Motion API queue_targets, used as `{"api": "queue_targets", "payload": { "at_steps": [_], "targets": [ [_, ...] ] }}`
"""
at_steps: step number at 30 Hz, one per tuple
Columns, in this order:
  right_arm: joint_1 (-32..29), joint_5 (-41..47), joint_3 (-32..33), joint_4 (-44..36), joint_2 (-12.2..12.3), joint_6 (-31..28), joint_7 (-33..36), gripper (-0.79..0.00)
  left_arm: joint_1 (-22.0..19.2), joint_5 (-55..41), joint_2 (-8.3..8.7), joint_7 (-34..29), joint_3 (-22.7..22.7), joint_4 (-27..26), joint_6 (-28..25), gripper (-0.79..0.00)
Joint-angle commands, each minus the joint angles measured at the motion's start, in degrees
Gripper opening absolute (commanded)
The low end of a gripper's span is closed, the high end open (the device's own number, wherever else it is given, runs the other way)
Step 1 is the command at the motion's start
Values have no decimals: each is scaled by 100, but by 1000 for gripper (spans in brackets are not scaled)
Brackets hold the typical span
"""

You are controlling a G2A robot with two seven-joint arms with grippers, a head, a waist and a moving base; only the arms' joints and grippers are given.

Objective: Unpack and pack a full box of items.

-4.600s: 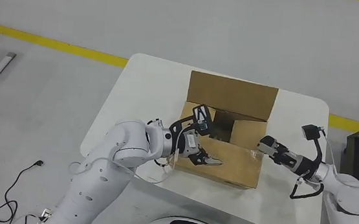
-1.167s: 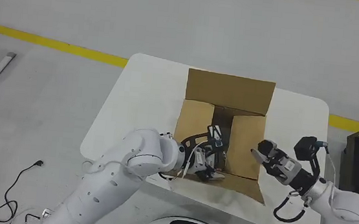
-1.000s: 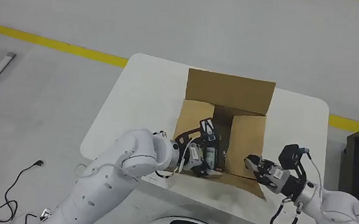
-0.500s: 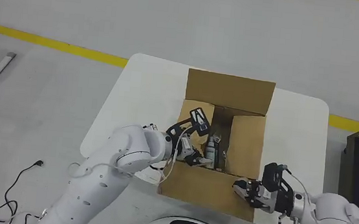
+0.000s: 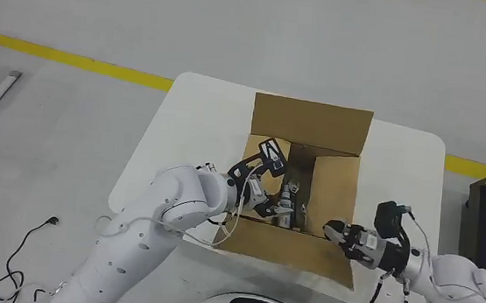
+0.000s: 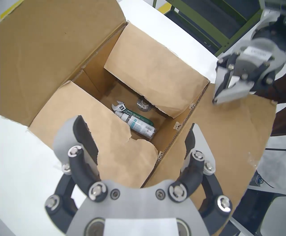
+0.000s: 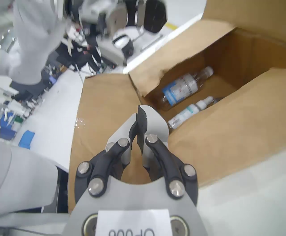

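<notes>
Two bottles lie on the floor of the box, which stands with its flaps open on the white table: a small spray bottle with a teal label and, beside it, a larger bottle with a blue label. A wrench and a round metal fitting sit by the spray bottle's cap end. My left gripper hangs over the torn side flap at the near left of the opening, its jaws spread wide and holding nothing. My right gripper is out over the front flap, which is folded down toward me, and its jaws are pressed together on nothing. The spray bottle lies below and slightly ahead of my left jaws, down in the slot between the two side flaps, so that arm is plainly the nearer one; the right would have to come in over the front wall. Both bottles lie flat, long axes running from the near wall toward the far wall, caps pointing away from me. I judge the unpacking is hardly begun. The next pick wants my left jaws lowered straight into the slot and turned to close across the bottle's body, not along it, without catching the ragged flap edge.
</notes>
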Motion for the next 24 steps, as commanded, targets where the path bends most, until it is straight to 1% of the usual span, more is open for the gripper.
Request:
{"api": "queue_targets", "payload": {
  "at_steps": [1, 3, 6, 8, 10, 12, 14, 17, 20, 24],
  "targets": [
    [-11, 122, 315, 135, -1, 339, -312, -785, 0, 0, 0, 0, 0, 0, 0, 0],
    [-12, 29, 505, 290, -19, 769, -677, -785, 0, 0, 0, 0, 0, 0, 0, 0],
    [-1, -556, 556, 464, -55, 1428, -1182, -785, 0, 0, 0, 0, 0, 0, 0, 0],
    [17, -879, 417, 606, -96, 1889, -1526, -785, 0, 0, 0, 0, 0, 0, 0, 0],
    [92, -1042, 182, 774, -154, 2542, -1837, -785, 0, 0, 0, 0, 0, 0, 0, 0],
    [169, -1343, -25, 862, -180, 2779, -1943, -785, 0, 0, 0, 0, 0, 0, 0, 0],
    [241, -1418, -295, 978, -224, 2898, -2060, -785, 0, 0, 0, 0, 0, 0, 0, 0],
    [321, -1518, -658, 1093, -280, 2920, -2147, -785, 0, 0, 0, 0, 0, 0, 0, 0],
    [339, -1594, -959, 1065, -324, 2806, -2133, -785, 0, 0, 0, 0, 0, 0, 0, 0],
    [333, -1722, -1119, 978, -342, 2580, -1990, -785, 0, 0, 0, 0, 0, 0, 0, 0]
  ]
}}
